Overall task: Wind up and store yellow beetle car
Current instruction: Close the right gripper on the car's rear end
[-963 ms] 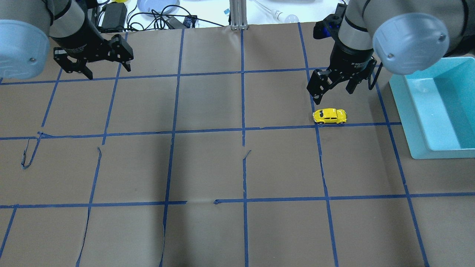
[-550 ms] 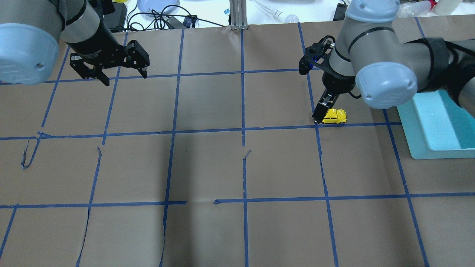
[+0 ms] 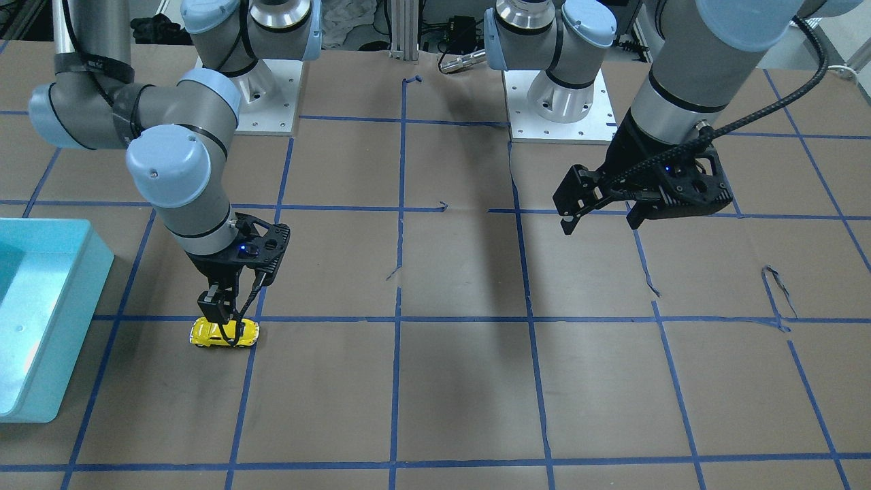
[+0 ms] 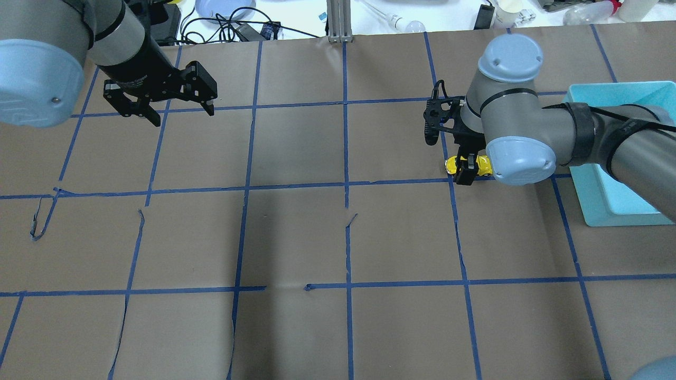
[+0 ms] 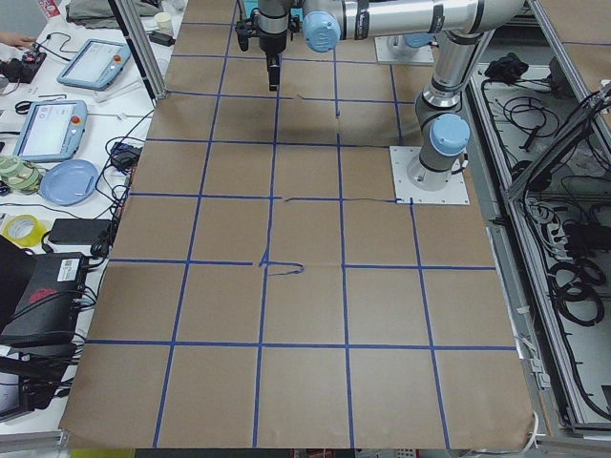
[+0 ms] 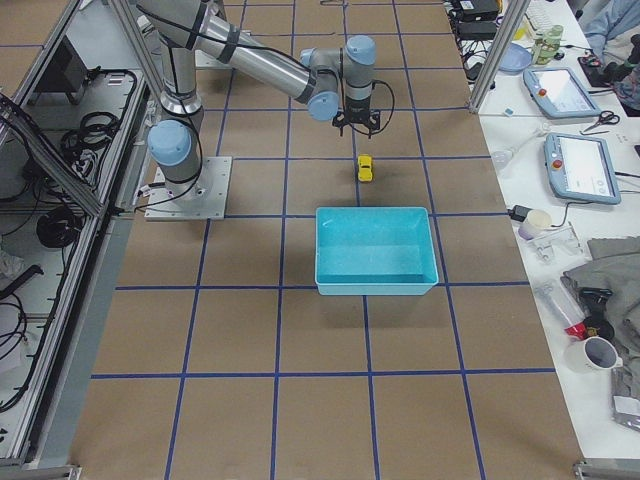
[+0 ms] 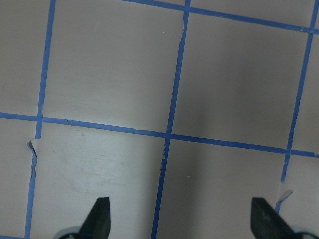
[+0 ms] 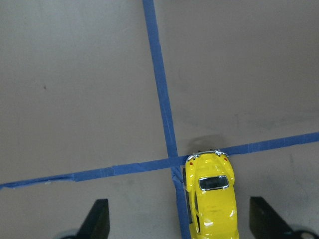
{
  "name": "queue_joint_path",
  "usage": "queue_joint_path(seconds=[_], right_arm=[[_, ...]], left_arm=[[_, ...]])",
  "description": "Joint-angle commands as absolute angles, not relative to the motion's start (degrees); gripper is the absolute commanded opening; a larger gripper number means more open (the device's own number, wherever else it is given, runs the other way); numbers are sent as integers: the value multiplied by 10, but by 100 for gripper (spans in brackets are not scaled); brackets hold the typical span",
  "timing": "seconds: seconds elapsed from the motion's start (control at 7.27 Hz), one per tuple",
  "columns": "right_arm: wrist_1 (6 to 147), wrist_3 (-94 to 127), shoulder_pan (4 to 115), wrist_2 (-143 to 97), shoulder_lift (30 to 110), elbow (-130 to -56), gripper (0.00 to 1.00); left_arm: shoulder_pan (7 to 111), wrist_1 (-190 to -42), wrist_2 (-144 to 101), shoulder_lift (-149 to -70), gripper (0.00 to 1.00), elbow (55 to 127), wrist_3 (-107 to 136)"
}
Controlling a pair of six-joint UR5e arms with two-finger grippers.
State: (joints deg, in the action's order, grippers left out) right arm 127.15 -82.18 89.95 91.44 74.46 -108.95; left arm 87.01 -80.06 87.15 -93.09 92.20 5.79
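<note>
Jaws of the right gripper (image 8: pixel 179 219) are held open above the yellow beetle car (image 8: pixel 212 199); being off-centre, it could be knocked rolling at closure.

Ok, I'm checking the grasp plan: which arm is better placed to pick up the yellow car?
Right. The right gripper is above the yellow beetle car, open, with the car below its fingers, a little off-centre. The left gripper hangs open, far across the table from the car.

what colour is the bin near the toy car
The bin is light turquoise blue, inside and out; the exterior right view shows it best.
</note>
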Motion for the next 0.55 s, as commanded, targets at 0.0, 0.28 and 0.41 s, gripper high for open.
queue_joint_path(seconds=[0.0, 0.28, 0.41], right_arm=[[1306, -891, 896, 925, 723, -1092, 100], [1337, -905, 891, 926, 708, -1100, 100], [1347, -926, 889, 934, 703, -1104, 100]], left_arm=[[870, -803, 876, -926, 100, 926, 56], [871, -814, 875, -919, 100, 925, -10], [871, -837, 876, -912, 100, 925, -17]])
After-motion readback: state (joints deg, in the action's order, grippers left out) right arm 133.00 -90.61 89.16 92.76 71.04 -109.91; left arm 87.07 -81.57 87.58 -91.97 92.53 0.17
